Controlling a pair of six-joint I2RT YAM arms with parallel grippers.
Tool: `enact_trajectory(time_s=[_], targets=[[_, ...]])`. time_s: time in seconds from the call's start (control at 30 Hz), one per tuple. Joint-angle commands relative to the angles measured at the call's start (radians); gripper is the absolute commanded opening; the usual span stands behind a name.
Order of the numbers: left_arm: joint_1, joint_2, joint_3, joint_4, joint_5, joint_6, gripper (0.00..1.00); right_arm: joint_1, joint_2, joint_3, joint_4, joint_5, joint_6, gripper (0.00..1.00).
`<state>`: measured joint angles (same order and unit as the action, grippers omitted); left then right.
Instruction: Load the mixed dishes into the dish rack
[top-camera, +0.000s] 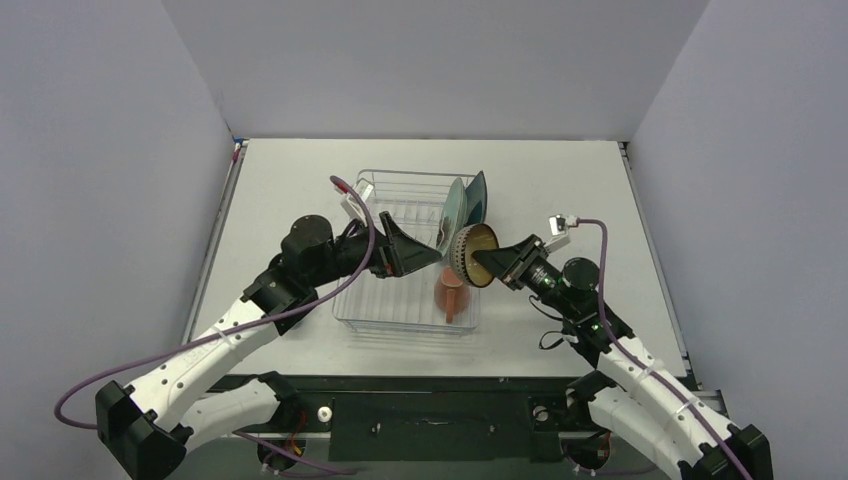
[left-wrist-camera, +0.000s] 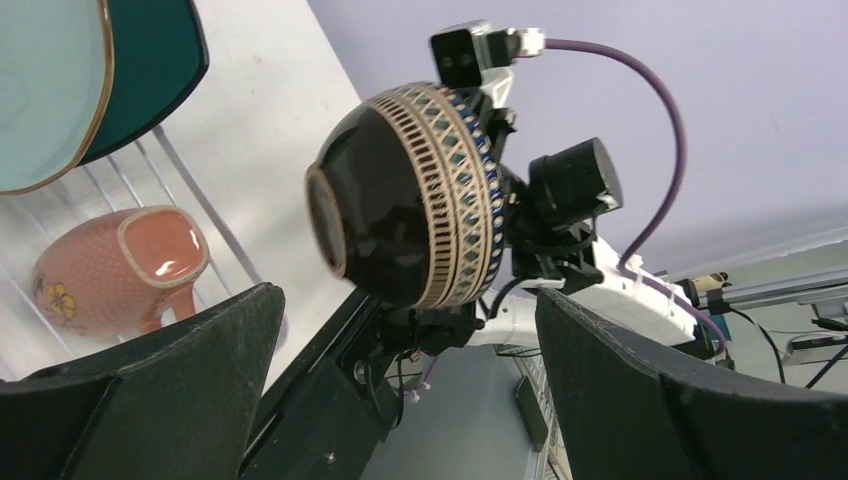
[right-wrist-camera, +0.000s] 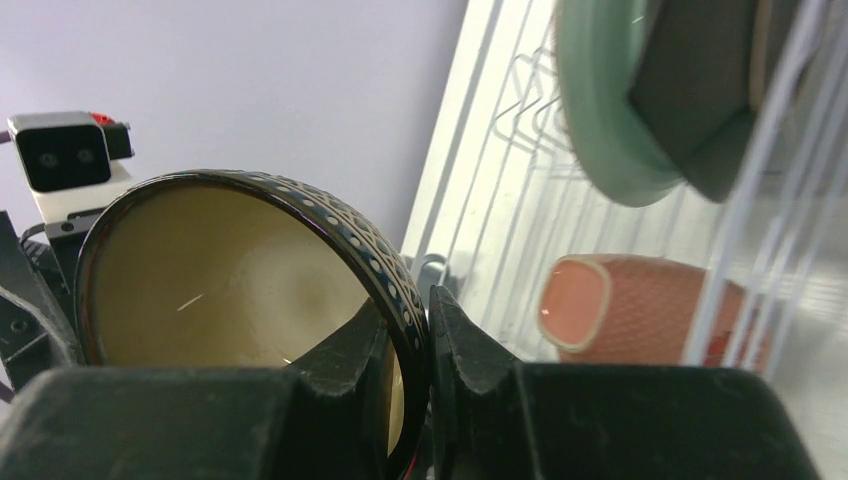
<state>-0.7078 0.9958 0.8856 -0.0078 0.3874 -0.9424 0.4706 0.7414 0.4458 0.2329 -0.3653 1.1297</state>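
The silver wire dish rack stands mid-table. The pale teal round plate and the dark teal squarish plate stand upright at its right end. The salmon-orange mug stands upside down in the rack's near right corner. My right gripper is shut on the rim of the brown bowl and holds it tilted above the rack's right side; the wrist view shows one finger inside its tan inside. My left gripper is open and empty over the rack, facing the bowl's underside. The grey-blue mug is out of view.
Rack wires run close behind the bowl. The mug and both plates sit just left of the bowl in the left wrist view. White walls close in the table on three sides.
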Motion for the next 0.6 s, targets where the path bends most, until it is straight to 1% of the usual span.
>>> enact_trajectory(time_s=[0.0, 0.03, 0.13, 0.27, 0.43, 0.57], targets=[[-0.011, -0.028, 0.011, 0.085, -0.004, -0.019, 0.96, 0.077, 0.078, 0.060, 0.320, -0.013, 0.098, 0.00], [-0.012, -0.023, 0.013, 0.076, -0.009, -0.019, 0.96, 0.089, 0.092, 0.060, 0.354, -0.009, 0.110, 0.00], [-0.021, -0.013, 0.015, 0.078, -0.011, -0.023, 0.96, 0.134, 0.144, 0.074, 0.372, 0.007, 0.106, 0.00], [-0.034, 0.005, 0.025, 0.074, -0.007, -0.026, 0.96, 0.155, 0.173, 0.090, 0.390, 0.017, 0.099, 0.00], [-0.048, 0.018, 0.033, 0.064, -0.009, -0.012, 0.97, 0.160, 0.161, 0.102, 0.318, 0.044, 0.048, 0.00], [-0.063, 0.026, 0.057, 0.013, -0.034, 0.019, 0.98, 0.164, 0.165, 0.107, 0.298, 0.048, 0.032, 0.00]])
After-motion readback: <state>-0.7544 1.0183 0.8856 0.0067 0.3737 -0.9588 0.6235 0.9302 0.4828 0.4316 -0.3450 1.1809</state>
